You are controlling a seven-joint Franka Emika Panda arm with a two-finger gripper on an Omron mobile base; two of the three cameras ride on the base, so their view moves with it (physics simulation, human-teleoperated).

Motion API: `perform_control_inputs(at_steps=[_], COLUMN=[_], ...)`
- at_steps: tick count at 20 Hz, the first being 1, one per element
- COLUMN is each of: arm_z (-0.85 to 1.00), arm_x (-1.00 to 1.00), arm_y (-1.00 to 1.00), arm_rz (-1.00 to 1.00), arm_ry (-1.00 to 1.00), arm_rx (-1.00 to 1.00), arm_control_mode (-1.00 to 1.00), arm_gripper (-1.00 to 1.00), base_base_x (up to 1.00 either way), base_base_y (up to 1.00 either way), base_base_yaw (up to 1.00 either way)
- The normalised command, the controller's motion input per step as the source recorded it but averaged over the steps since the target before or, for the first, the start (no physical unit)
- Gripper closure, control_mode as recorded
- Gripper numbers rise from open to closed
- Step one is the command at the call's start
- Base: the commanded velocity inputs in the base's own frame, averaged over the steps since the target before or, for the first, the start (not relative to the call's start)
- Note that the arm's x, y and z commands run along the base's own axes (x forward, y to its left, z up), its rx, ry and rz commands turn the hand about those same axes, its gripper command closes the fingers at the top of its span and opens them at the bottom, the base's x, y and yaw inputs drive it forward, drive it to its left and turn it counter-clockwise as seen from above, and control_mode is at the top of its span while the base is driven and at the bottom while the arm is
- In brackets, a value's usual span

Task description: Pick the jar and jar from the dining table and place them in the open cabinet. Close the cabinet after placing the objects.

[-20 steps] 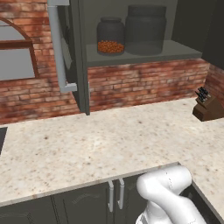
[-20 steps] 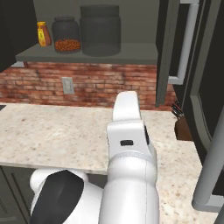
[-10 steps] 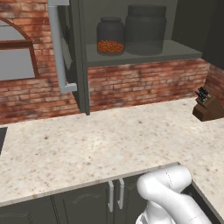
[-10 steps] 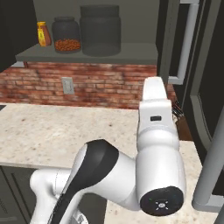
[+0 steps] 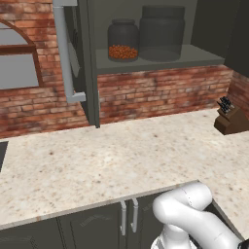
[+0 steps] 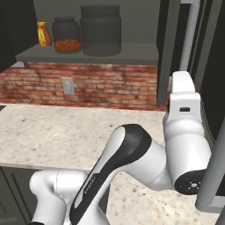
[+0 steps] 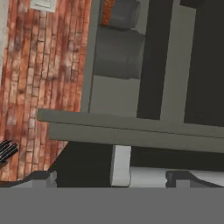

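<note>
Spread wide and holding nothing, the pincer (image 7: 111, 177) faces the cabinet (image 7: 131, 131) edge-on, where the arm has swung right from mid-counter toward the right-hand door since a second ago. Both jars stand side by side on the shelf: small orange-filled jar (image 5: 123, 40), grey frosted jar (image 5: 162, 32). Right base view alone shows a yellow bottle (image 6: 42, 34); left base view, a knife block (image 5: 229, 117) on the dining table (image 5: 97, 160).

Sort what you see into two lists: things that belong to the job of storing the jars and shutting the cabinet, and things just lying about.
Job: small jar with orange contents; large grey jar; cabinet, both jars on its shelf; its door, open; gripper, open and empty.

Lying about: knife block on the counter; yellow bottle on the shelf; wall socket.
</note>
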Motion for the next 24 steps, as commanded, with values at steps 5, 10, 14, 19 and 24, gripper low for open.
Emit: perform_control_inputs(at_steps=[5, 10, 14, 19, 24], arm_z=[0.0, -0.01, -0.21, -0.3, -0.14], arm_x=[0.6, 0.72, 0.97, 0.5, -0.24], arm_y=[-0.45, -0.12, 0.46, 0.88, 1.0], arm_rz=[0.05, 0.04, 0.19, 0.39, 0.42], arm_ry=[0.0, 0.0, 0.15, 0.3, 0.15], arm_rx=[0.04, 0.04, 0.02, 0.0, -0.09], arm_control_mode=[-1.0, -1.0, -1.0, -1.0, -1.0], arm_gripper=[-1.0, -1.0, -1.0, -1.0, -1.0], base_base_x=[0.0, 0.0, 0.0, 0.0, 0.0], base_base_y=[0.0, 0.0, 0.0, 0.0, 0.0], base_base_yaw=[0.0, 0.0, 0.0, 0.0, 0.0])
